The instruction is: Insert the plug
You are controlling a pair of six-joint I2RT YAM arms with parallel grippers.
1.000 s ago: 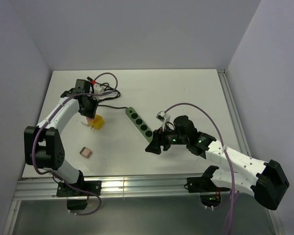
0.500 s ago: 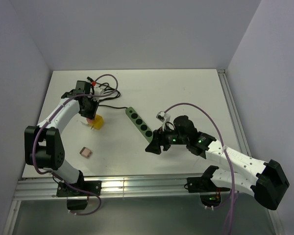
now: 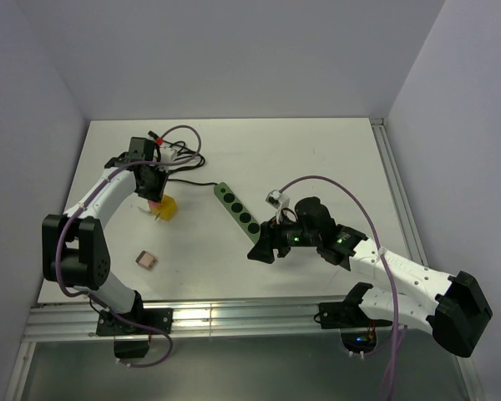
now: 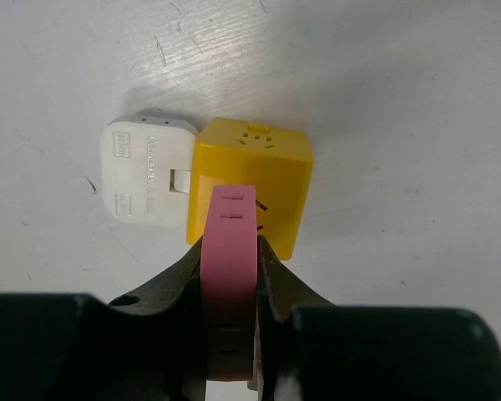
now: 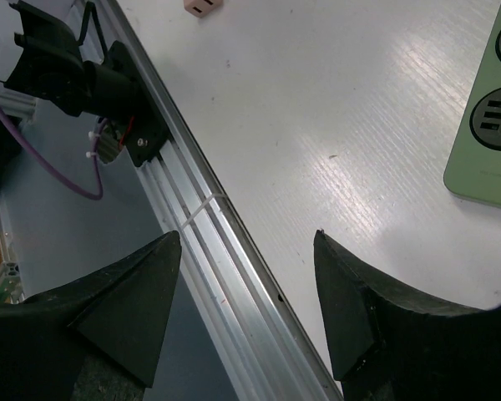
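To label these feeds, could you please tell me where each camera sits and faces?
Top external: above and behind the arms, looking down on the table; both arms show.
Left wrist: on the left arm, facing down at the yellow cube; left gripper shut on the pink plug.
Right wrist: on the right arm, facing the near rail; open right gripper shows.
Shared: the green power strip, top and right wrist.

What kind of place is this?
Most likely a robot test lab. Two white-and-black robot arms, left and right, stand on a silver metal rail at the edge of a plain white table, with a long green power strip on it.
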